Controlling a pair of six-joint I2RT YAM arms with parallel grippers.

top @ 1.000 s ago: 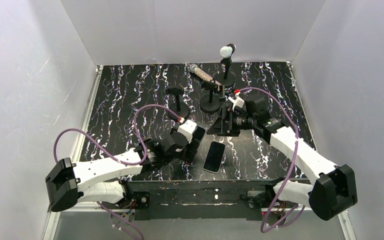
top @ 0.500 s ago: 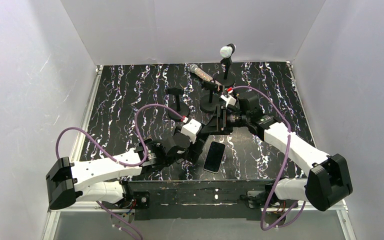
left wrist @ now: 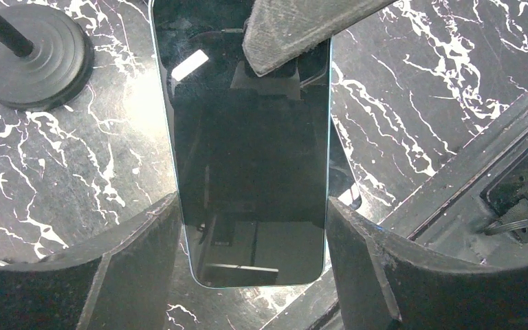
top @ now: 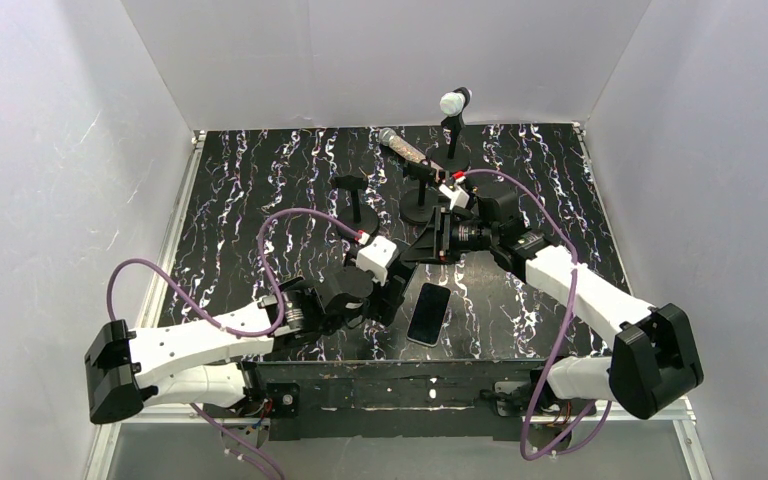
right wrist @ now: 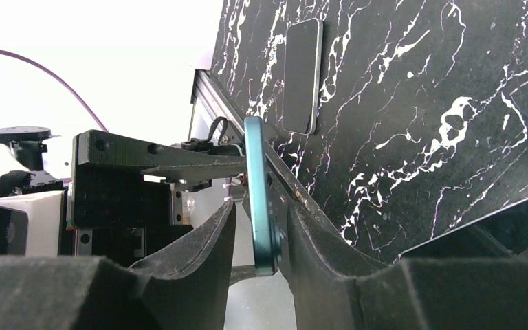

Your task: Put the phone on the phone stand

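Shifted since a second ago: right tool [top: 441, 242], further left and nearer the phone [top: 428, 313]; left tool [left wrist: 251, 201] slightly forward.

- Phone: unmoved, flat on the worktop [top: 260, 190] near its front edge, apart from the stand.
- Left tool: holding a second phone, fingers spread, phone showing in the gap.
- Right tool: fingers either side of a thin teal plate [right wrist: 256, 172] seen edge-on. One finger is against it, with a sliver of gap at the other; clamped or not cannot be told.
- Grey wedge [left wrist: 295, 27]: covers the held phone's far end, owner unclear.
- Round base [left wrist: 31, 58]: post cut off by the frame.
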